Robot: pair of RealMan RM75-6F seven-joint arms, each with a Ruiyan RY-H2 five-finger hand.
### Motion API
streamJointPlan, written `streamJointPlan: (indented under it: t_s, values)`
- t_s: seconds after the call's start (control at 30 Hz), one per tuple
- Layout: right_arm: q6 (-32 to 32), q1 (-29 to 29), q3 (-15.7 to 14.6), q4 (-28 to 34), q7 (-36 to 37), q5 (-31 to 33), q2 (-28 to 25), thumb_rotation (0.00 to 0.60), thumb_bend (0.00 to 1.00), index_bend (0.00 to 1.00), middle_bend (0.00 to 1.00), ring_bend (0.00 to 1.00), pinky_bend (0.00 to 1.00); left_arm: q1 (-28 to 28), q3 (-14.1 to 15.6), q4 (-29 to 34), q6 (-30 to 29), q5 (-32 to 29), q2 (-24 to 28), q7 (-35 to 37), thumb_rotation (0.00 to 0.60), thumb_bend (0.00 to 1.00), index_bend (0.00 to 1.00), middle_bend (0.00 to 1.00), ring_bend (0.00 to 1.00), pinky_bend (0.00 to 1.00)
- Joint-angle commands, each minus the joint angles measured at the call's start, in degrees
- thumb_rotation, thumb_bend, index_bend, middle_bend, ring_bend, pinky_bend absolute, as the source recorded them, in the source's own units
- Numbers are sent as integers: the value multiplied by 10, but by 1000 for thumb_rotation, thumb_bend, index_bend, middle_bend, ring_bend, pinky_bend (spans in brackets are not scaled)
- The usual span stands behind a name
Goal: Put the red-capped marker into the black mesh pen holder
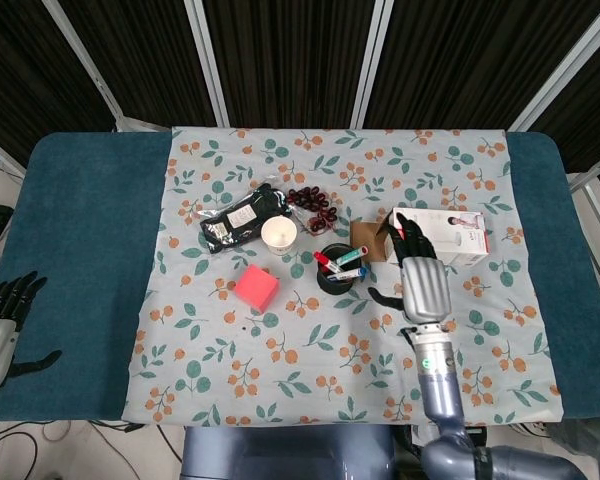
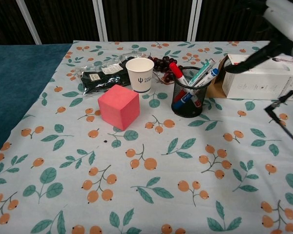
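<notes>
Cup (image 2: 139, 74), cube (image 2: 118, 106), box (image 2: 261, 77) beside holder (image 2: 188, 100)

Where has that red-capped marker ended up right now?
The red-capped marker stands tilted inside the black mesh pen holder, mid-table in the chest view, just right of the paper cup.

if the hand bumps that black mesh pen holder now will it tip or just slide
Probably tips rather than slides: the black mesh pen holder is tall and narrow, and the red-capped marker and other pens lean out above its rim, raising the weight. Wire mesh looks light, so a small nudge may move it. The floral cloth underneath could grip its base, which favours toppling.
</notes>
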State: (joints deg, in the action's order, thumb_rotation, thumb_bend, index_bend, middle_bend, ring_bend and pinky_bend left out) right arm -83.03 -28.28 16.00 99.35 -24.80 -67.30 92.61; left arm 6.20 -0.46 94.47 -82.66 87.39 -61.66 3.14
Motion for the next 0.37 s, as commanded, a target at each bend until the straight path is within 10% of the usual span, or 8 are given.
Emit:
streamJointPlan:
  t_s: [0.03, 0.37]
  values:
    - [-36, 70, -82, 58, -12, -63, -106, 600, 68, 20, 0, 0, 171, -1, 0, -1, -2, 1, -1, -4, 600, 27, 0, 0, 0, 0]
    - [-99, 165, -188, 3, 28, -172, -207, 600, 54, 0, 0, 0, 166, -6, 1, -9, -15, 8, -8, -20, 600, 27, 0, 0, 0, 0]
